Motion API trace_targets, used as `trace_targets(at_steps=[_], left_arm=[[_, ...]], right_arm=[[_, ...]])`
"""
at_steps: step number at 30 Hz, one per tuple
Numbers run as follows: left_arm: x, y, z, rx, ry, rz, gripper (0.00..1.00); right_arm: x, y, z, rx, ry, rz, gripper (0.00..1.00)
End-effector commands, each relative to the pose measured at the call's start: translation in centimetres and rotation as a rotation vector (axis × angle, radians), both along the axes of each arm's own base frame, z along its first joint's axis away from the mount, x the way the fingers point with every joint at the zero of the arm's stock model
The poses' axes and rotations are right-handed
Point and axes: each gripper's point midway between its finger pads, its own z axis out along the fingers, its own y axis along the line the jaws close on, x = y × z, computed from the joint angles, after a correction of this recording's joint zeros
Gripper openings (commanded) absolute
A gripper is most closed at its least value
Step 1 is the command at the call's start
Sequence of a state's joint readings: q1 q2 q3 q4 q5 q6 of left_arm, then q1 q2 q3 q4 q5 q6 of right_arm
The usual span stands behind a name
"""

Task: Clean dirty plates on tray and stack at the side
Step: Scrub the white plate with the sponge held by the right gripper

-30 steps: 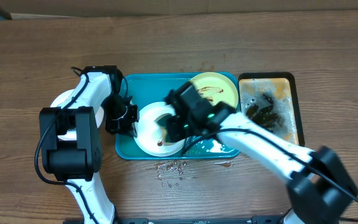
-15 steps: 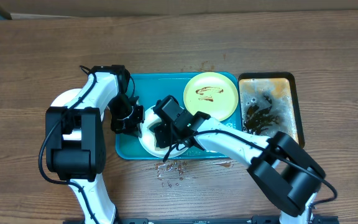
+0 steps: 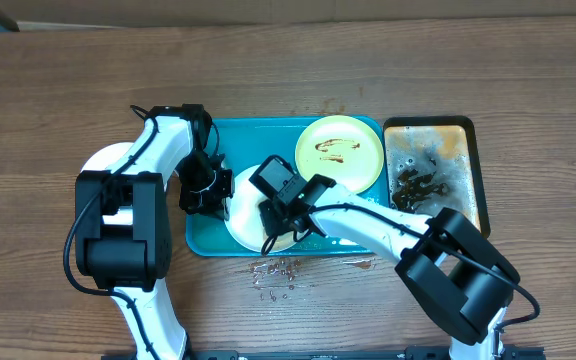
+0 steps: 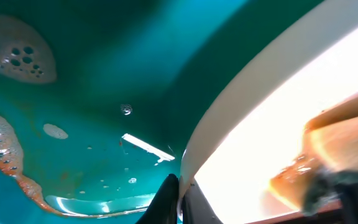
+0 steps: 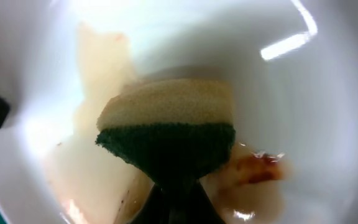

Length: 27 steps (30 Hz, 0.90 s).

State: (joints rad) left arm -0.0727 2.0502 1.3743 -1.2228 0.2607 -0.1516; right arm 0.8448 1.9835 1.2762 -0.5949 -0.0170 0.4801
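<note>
A white plate (image 3: pixel 243 215) lies in the left part of the teal tray (image 3: pixel 200 238). My left gripper (image 3: pixel 213 192) is shut on the plate's left rim (image 4: pixel 229 112). My right gripper (image 3: pixel 273 212) is shut on a yellow and green sponge (image 5: pixel 166 127) and presses it onto the white plate (image 5: pixel 303 106), where a brown sauce smear (image 5: pixel 260 169) remains. A pale yellow-green plate (image 3: pixel 340 152) with a brown smear lies in the tray's back right. Another white plate (image 3: pixel 118 160) lies on the table left of the tray, partly under my left arm.
A smaller black-rimmed, brown-stained tray (image 3: pixel 436 172) with dark scraps stands right of the teal tray. Water drops (image 3: pixel 276 272) lie on the table in front of the tray. Foam and brown water (image 4: pixel 11 155) sit on the teal tray's floor.
My right gripper with the sponge has come down onto the white plate's middle. My left gripper stays at the plate's left rim.
</note>
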Motion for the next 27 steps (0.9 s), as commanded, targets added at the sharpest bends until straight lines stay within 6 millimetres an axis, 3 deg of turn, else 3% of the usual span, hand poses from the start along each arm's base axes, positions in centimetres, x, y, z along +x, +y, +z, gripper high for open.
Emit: trace_targets(at_steps=[1,6,11,15,17,21,25,27], left_arm=[[-0.6,0.6,-0.3,0.039,0.024,-0.006,0.04],[-0.6,0.6,-0.3,0.039,0.024,-0.005,0.04],[-0.6,0.6,-0.3,0.038,0.025,-0.005,0.04],[-0.5,0.6,-0.3,0.038,0.024,-0.005,0.04],[-0.5,0.5,-0.3,0.038,0.023,-0.005,0.04],[-0.5,0.5,-0.3,0.038,0.023,-0.005,0.04],[-0.5,0.5,-0.3,0.038,0.023,-0.005,0.04],[-0.5,0.5,-0.3,0.038,0.023,-0.005,0.04]], right_arm=[[2.0,-4.5,-2.4,-0.147,-0.033,-0.113,0.04],[4.6,-5.1,-1.8,-0.118,-0.087,-0.178,0.04],[7.0,-3.9,-0.8,-0.081,-0.2,-0.046,0.04],[6.6,-2.0,0.2,-0.036,-0.221,0.14,0.04],[6.5,-1.4,1.5,-0.014,-0.239,0.163,0.04],[7.4,-0.8,6.6,0.045,-0.339,0.147,0.04],[8.9,-2.4,12.2,0.075,-0.459,0.029,0.04],[9.1,-3.5,13.9,0.08,-0.483,-0.01,0.04]])
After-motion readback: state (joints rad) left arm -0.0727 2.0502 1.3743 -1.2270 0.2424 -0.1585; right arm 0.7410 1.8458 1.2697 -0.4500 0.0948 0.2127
